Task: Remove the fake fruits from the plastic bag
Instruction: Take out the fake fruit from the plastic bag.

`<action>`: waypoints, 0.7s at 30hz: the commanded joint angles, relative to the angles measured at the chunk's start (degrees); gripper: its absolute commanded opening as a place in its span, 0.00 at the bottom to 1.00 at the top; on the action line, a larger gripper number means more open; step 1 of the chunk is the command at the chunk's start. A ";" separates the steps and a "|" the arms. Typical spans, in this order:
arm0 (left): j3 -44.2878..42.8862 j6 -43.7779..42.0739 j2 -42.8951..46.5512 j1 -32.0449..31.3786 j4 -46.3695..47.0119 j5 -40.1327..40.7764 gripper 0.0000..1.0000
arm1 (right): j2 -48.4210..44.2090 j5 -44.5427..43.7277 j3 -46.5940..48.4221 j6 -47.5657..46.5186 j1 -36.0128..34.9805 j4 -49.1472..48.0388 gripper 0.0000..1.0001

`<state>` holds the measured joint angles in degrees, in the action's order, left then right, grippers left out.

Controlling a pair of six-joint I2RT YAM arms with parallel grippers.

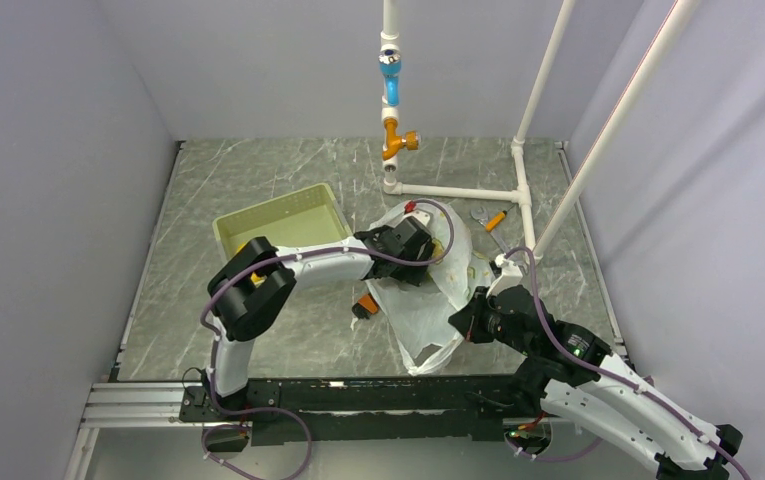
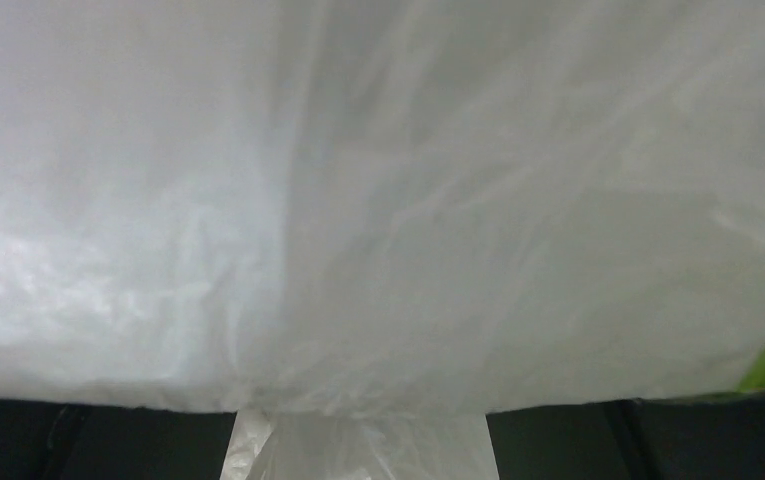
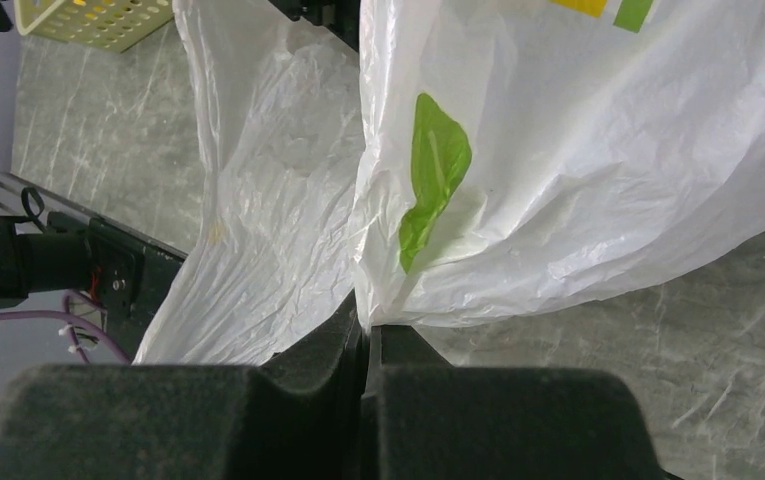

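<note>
The plastic bag (image 1: 428, 300) lies crumpled at the table's middle. My left gripper (image 1: 410, 248) sits on its upper part. In the left wrist view the bag's white film (image 2: 378, 200) fills the frame and covers the fingertips. The dark fingers (image 2: 98, 445) stand apart with film between them. My right gripper (image 1: 470, 318) is shut on the bag's right edge, and its closed pads (image 3: 398, 350) pinch the film (image 3: 558, 200) well above the table. The fake fruits are hidden. Only a yellowish shape (image 1: 450, 243) shows through the bag.
A pale green basket (image 1: 283, 225) stands left of the bag and also shows in the right wrist view (image 3: 98, 18). A small orange-and-black brush (image 1: 366, 303) lies by the bag's left side. An orange-handled tool (image 1: 490, 220) and a white pipe frame (image 1: 458, 190) sit behind.
</note>
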<state>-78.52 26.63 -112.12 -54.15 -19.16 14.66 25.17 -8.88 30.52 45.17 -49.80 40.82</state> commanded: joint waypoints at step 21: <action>13.47 -0.99 15.05 0.26 11.51 -6.91 0.27 | 0.92 -0.19 0.53 -0.43 -0.12 -2.62 0.00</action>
<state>-66.94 23.90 -103.79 -53.76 -6.90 13.47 25.69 -8.84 30.50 45.17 -49.82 40.60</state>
